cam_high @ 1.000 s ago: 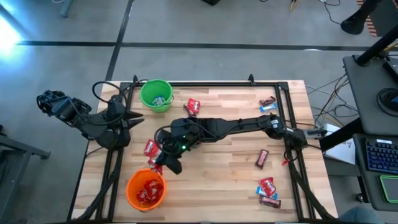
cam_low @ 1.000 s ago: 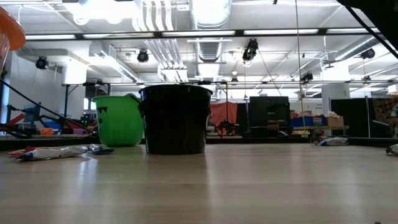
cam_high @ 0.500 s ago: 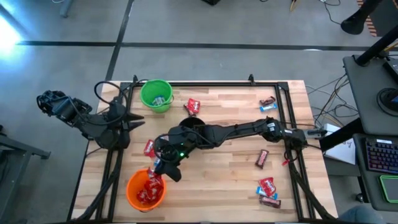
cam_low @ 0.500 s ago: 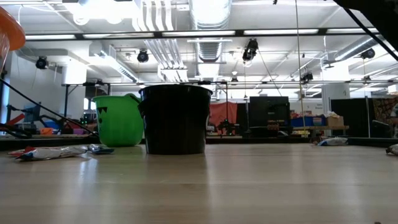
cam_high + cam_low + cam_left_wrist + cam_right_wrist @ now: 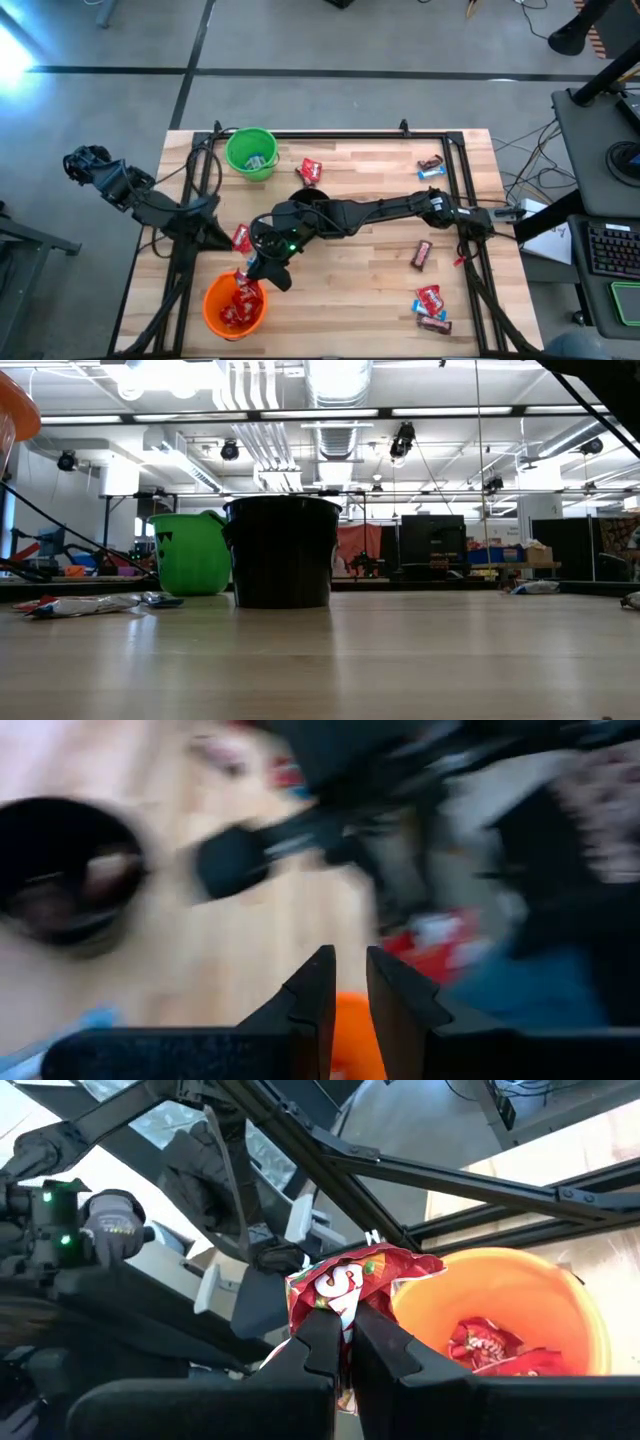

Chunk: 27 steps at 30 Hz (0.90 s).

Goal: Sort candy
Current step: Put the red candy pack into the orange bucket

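The right pincer is pinching a shiny red wrapped candy bar, which stands up between its dark fingers just beside the rim of the round orange plastic cup. Seen from above, this pincer hovers at the far edge of that cup, near the left front corner of the pale wooden plank counter. More red-wrapped candy lies inside the cup. Another red bar lies on the counter just beyond the pincer. Farther off, a black cup stands mid-counter under the right arm, and a green plastic cup stands at the far left, with a red bar lying between them. On the right side, red, blue-and-white and dark brown bars lie at the far corner, one dark brown bar lies mid-right, and a few more lie near the front. The left pincer is over the counter near its left edge, its fingers almost pressed together with a slim gap and nothing between them.
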### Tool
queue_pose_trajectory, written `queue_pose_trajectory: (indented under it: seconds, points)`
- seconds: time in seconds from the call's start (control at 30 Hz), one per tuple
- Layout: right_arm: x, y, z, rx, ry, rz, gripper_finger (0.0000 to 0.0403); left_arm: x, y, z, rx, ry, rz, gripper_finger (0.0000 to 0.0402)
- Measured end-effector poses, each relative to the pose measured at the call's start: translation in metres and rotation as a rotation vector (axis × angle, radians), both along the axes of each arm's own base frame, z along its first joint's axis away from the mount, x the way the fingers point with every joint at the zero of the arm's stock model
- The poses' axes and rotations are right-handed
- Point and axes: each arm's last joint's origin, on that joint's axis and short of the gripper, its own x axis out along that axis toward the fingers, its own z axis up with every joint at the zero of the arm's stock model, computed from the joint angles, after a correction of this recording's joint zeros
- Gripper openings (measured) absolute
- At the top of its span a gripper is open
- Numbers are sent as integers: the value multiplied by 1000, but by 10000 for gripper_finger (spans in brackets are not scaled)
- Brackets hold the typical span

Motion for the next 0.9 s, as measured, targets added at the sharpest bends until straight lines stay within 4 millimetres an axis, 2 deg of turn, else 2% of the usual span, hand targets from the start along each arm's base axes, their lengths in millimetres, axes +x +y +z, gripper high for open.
queue_pose_trajectory:
  seconds: [0.17,0.3,0.57,0.73,0.9]
  points:
    - [0,0,1,1,-14,-5,9,8,-16,3,-88,-58,-93,43]
    - [1,0,4,10,-35,-9,9,9,-22,-1,-96,-7,-100,50]
    - [0,2,4,13,-34,-5,9,14,-29,-14,-49,100,-98,101]
    - [0,4,4,13,-33,-2,9,17,-31,-16,-23,99,-115,138]
    - [0,3,4,13,-35,-3,9,17,-34,-13,-75,89,-183,160]
